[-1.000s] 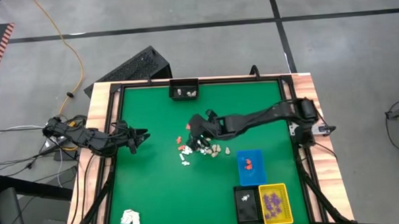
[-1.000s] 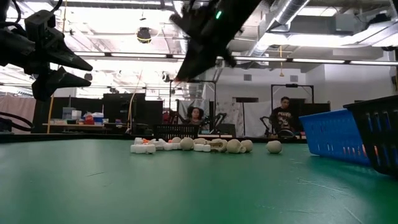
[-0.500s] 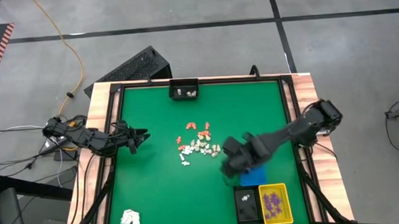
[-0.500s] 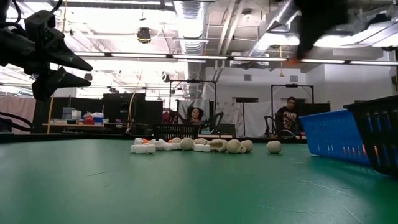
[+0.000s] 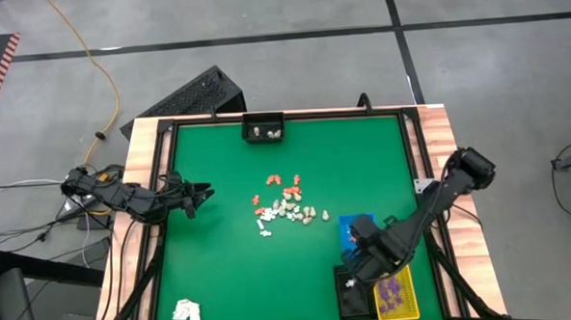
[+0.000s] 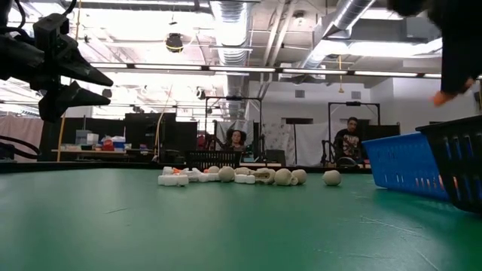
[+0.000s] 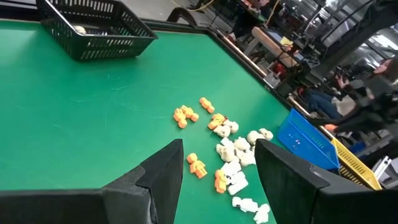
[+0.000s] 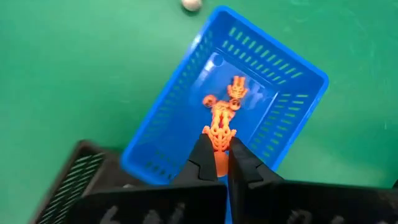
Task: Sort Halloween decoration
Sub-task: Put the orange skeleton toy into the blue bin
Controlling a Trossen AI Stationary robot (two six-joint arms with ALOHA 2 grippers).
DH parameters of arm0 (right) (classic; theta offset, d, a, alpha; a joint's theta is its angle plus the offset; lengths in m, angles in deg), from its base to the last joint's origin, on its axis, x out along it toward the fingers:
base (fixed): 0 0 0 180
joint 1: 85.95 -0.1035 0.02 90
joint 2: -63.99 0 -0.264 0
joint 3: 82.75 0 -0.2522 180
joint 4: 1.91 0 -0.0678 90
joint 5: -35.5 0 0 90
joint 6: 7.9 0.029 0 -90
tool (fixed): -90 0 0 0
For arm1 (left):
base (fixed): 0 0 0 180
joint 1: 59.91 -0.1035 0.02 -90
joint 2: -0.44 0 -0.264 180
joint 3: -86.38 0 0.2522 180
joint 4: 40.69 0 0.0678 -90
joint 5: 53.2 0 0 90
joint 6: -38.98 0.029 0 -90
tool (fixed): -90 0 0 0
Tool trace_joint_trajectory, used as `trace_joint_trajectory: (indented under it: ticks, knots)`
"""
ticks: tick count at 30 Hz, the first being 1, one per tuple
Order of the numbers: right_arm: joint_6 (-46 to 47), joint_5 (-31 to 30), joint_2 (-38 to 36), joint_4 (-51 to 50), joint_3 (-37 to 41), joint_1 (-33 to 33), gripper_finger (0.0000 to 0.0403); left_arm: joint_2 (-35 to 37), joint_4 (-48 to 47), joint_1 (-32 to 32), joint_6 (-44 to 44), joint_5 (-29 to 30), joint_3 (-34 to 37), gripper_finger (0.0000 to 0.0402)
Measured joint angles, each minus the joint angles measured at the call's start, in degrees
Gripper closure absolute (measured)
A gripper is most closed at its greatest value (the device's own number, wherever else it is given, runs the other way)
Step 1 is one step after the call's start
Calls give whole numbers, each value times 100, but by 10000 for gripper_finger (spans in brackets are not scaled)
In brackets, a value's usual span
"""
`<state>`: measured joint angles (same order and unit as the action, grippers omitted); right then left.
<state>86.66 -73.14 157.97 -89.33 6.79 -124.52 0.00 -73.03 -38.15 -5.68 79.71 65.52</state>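
Loose figurines point(image 5: 283, 204) lie mid-counter point(image 5: 223, 278). One basket point(image 5: 262, 128) sits at the far edge; three baskets point(image 5: 358, 232) cluster toward the near right corner. A paper wad point(image 5: 186, 311) lies near the near left corner.

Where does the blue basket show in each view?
High: blue basket right of the pile, partly under the right gripper.
Low: at the right edge.
Left wrist: beyond the pile.
Right wrist: centre, under the held orange figure, others inside.
Shared landmark: the black basket beside it, in the high, low and right wrist views.
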Motion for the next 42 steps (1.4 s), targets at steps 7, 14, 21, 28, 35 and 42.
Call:
trace_joint_trajectory:
  ticks: [7,14,21,28,35,42]
  knots:
    - [-817,252,1,249,439,414,398,0,1,2,-1,-2,0,213]
    - [-1791,785,-560,1363,1273,865,398,0,1,1,41,-1,0,213]
    - [-1729,812,-1339,1905,2095,921,397,0,1,2,36,-2,0,213]
    - [-1908,821,-1604,2840,2794,907,377,0,1,2,33,11,0,213]
    - [-2154,827,-1604,2912,2834,914,308,0,0,0,-10,24,0,213]
    - [-2173,960,-1638,2924,2832,914,248,0,1,0,-14,23,0,213]
